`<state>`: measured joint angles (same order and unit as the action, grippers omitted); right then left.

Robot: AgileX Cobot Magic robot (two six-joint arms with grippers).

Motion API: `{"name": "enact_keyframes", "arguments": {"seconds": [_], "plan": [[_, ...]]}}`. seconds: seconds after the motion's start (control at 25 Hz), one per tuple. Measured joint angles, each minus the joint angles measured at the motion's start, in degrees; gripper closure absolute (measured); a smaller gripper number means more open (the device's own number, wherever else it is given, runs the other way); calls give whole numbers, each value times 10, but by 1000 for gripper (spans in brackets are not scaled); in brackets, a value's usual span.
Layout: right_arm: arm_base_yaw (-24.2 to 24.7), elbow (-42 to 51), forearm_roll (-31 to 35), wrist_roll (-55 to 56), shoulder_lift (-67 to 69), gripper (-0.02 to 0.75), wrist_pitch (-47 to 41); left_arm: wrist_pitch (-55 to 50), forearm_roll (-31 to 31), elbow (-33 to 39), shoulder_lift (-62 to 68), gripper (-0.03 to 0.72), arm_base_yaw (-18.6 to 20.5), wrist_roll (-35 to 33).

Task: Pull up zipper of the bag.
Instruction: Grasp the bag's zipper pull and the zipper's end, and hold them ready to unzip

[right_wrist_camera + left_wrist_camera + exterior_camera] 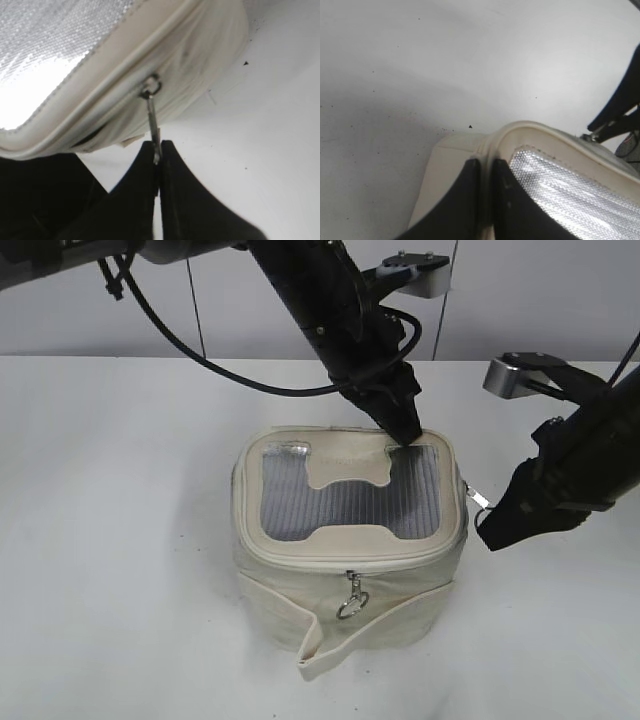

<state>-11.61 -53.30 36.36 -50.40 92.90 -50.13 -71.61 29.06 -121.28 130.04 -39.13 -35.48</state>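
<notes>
The cream bag (275, 585) stands mid-table, lid with grey mesh window (285, 500) facing up. The cream zipper (300, 558) runs round the lid rim. One silver slider with a ring pull (352, 598) hangs at the front. My left gripper (408, 436) presses on the lid's far right corner; in the left wrist view its jaws (486, 167) are shut on the lid rim (520, 131). My right gripper (487, 528) is at the bag's right side, its jaws (157, 150) shut on the second slider's pull (151, 112), stretched taut from the slider (150, 90).
A loose cream strap (325, 640) wraps the bag's front and droops toward the table's near edge. The white table (110, 540) lies around the bag. A grey wall (230, 300) rises behind the table.
</notes>
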Motion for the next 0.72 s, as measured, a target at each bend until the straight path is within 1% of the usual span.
{"name": "enact_keyframes", "arguments": {"seconds": [0.48, 0.64, 0.72], "plan": [[-3, 7, -18, 47, -42, 733, -110, -1, 3, 0, 0, 649, 0, 0], [-4, 41, -13, 49, -78, 733, -111, -3, 4, 0, 0, 650, -1, 0], [-13, 54, -11, 49, -91, 733, -104, -3, 6, 0, 0, 650, -1, 0]]}}
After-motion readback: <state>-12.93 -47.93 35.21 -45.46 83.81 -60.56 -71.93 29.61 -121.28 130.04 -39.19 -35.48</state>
